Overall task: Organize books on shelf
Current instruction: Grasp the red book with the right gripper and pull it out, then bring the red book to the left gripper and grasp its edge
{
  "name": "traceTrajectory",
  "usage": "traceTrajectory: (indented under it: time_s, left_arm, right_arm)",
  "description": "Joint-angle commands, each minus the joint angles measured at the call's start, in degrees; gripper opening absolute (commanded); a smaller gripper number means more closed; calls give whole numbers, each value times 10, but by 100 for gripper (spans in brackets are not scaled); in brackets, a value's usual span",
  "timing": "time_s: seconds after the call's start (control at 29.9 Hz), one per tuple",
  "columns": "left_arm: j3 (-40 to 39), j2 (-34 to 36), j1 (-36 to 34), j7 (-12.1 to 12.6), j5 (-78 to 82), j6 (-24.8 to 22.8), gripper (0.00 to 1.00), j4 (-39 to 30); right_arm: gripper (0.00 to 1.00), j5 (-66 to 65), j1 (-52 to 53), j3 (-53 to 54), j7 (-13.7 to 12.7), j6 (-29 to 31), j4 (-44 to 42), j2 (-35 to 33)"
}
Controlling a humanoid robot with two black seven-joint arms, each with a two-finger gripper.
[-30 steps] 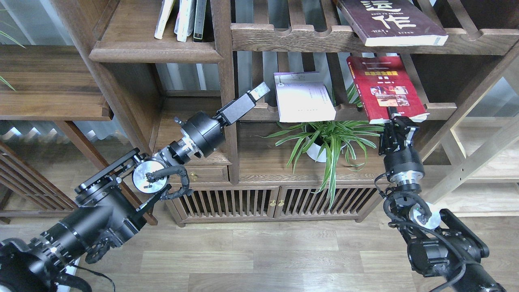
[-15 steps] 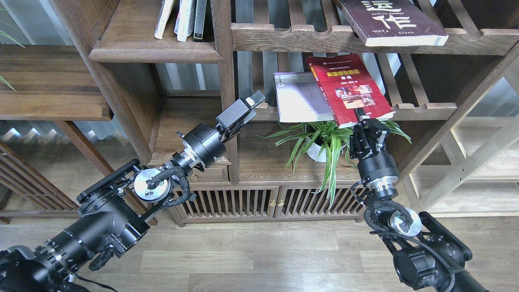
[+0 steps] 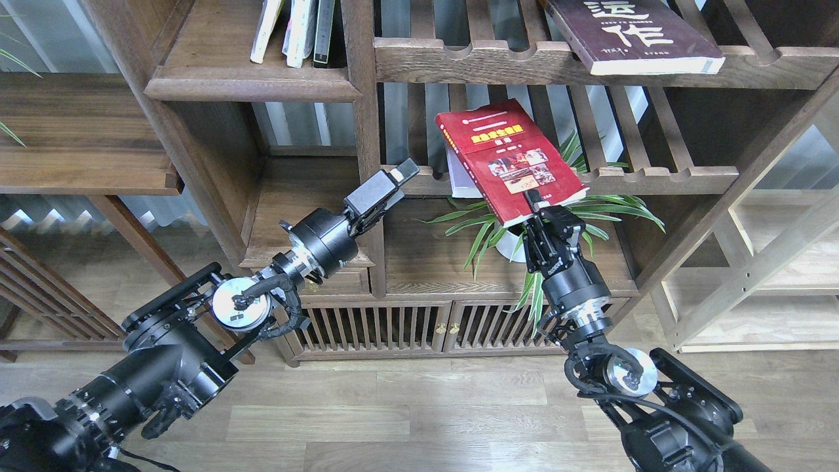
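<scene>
Right gripper [image 3: 534,203] clamped on the lower edge of the red book [image 3: 508,160], held tilted before the white book [image 3: 459,180] on the slatted rack [image 3: 655,178]; so narrow a pinch risks slippage, perhaps nudging that neighbour; left gripper [image 3: 403,172] nearby, open and empty.

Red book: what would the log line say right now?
right tool: shut on red book | book: over white book | left tool: empty

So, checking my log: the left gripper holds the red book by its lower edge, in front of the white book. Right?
Not quite: the head view shows the right gripper holding the red book by its lower edge, in front of the white book. The left gripper holds nothing.
</scene>
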Motion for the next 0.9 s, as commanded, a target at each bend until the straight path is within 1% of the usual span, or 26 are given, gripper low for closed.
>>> traceTrajectory:
  time_s: [0.0, 0.2, 0.3, 0.5, 0.74, 0.87]
  left_arm:
    - [-1, -2, 0, -1, -1, 0, 99, 4]
    - [-1, -4, -1, 0, -2, 0, 99, 22]
    - [-1, -8, -1, 0, -3, 0, 99, 22]
    - [-1, -10, -1, 0, -6, 0, 99, 26]
    - [-6, -10, -1, 0, -6, 0, 99, 27]
    - [-6, -10, -1, 0, -5, 0, 99, 27]
  right_arm:
    - [3, -1, 1, -5, -7, 0, 15, 1]
    - [3, -2, 1, -35, -20, 0, 21, 8]
    - [3, -7, 1, -45, -32, 0, 21, 9]
    - [3, -19, 1, -51, -36, 0, 23, 26]
    - [3, -30, 1, -70, -51, 0, 33, 38]
    - [3, -31, 3, -79, -54, 0, 34, 40]
